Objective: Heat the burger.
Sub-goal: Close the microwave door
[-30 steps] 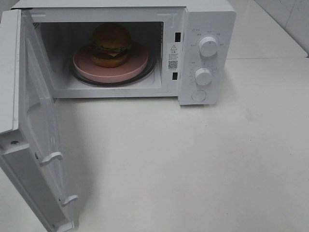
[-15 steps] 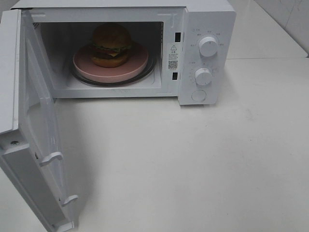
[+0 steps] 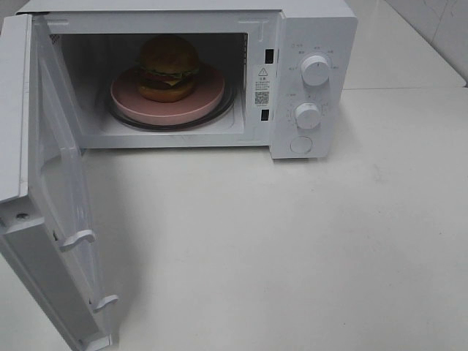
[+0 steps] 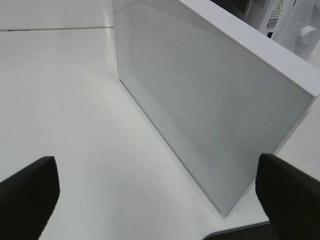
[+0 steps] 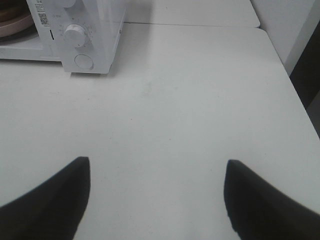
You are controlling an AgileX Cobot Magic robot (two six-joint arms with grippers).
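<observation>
The burger [image 3: 169, 67], with a golden-brown bun, lettuce and dark patty, sits on a round pink plate [image 3: 208, 99] inside the white microwave [image 3: 314, 29]. The microwave door [image 3: 55, 190] is swung wide open to the left. Neither gripper shows in the high view. In the left wrist view my left gripper [image 4: 155, 200] is open and empty, facing the outer side of the door [image 4: 200, 115]. In the right wrist view my right gripper [image 5: 155, 200] is open and empty above the bare table, back from the microwave's control panel [image 5: 80, 45].
The white table [image 3: 292, 248] stretches in front and to the right of the microwave. Two knobs [image 3: 315, 69] and a round button [image 3: 300, 145] sit on the panel. The table's right edge [image 5: 290, 80] shows in the right wrist view.
</observation>
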